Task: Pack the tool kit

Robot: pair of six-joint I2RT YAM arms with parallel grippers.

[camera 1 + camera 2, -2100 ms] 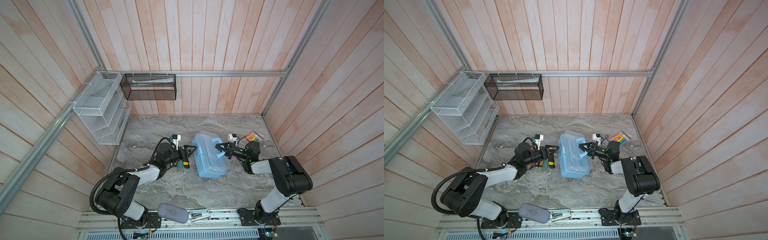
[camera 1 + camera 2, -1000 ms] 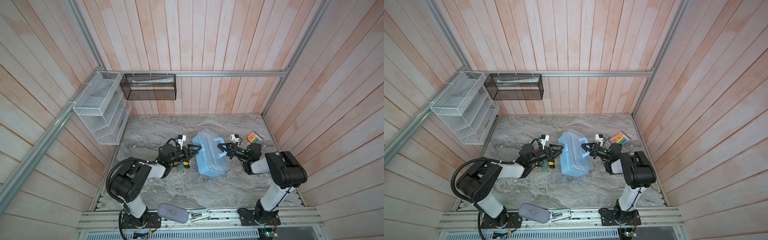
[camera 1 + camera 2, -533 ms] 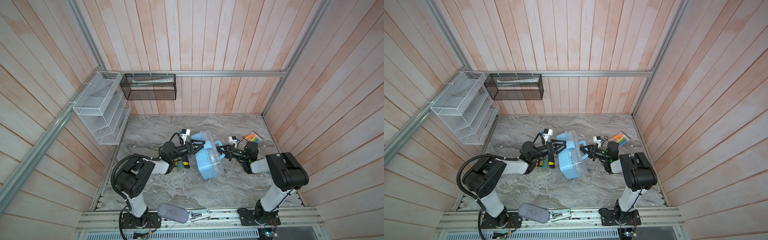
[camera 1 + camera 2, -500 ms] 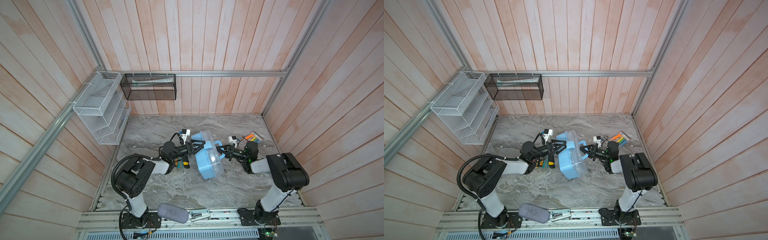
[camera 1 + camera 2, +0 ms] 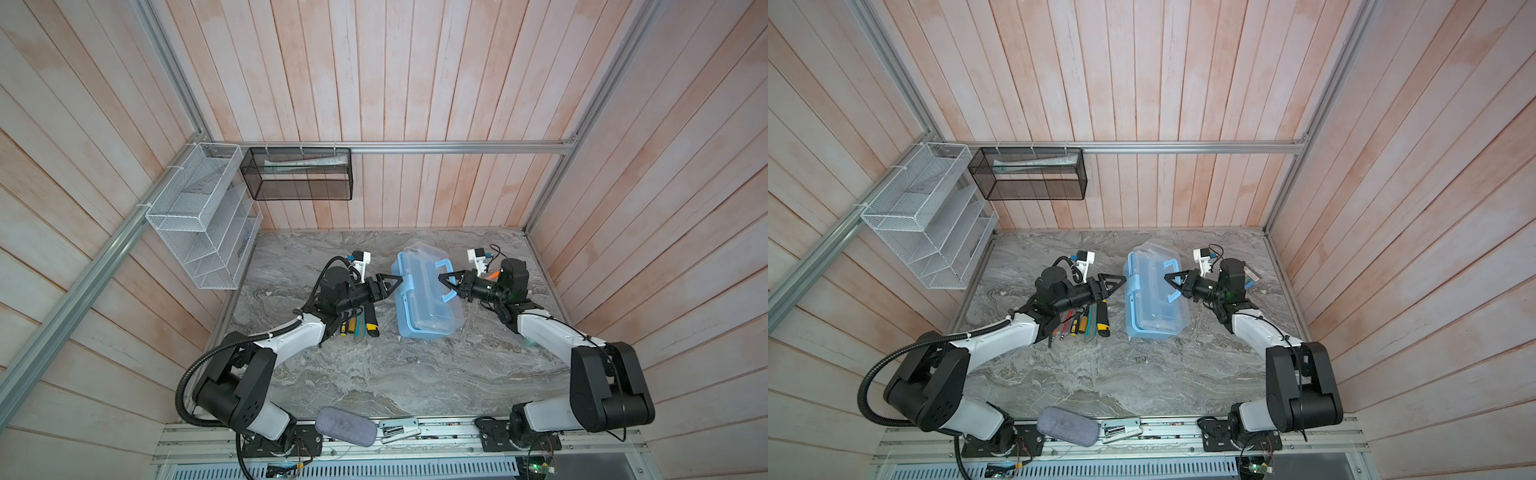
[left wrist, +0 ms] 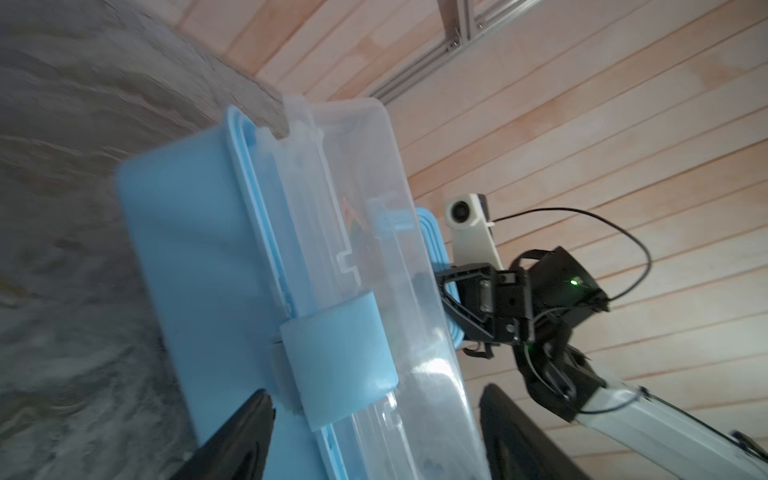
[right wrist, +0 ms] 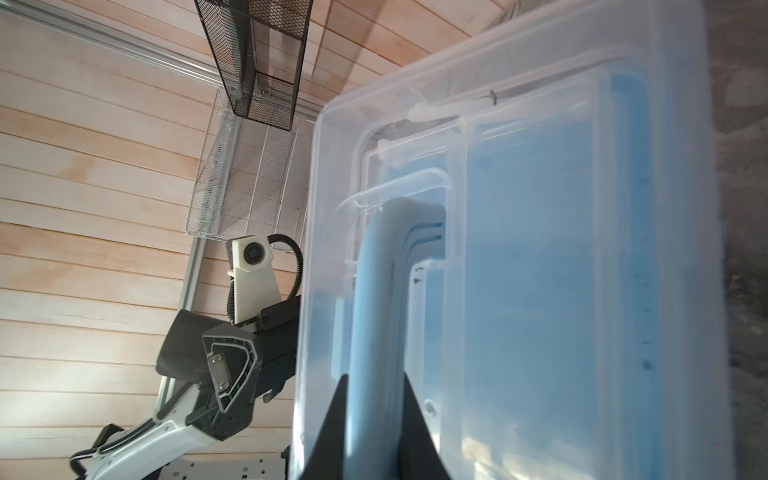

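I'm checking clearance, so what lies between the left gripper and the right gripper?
The blue box fills that stretch, as both top views show: left gripper open by its latch, right gripper shut on its handle.

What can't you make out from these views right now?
- Tool box contents: too small in both top views; glare and blur on the lid in the wrist views.
- Loose tools: upper ends hidden under the left arm in both top views; count unclear.
- Marker pack: mostly behind the right arm in both top views.
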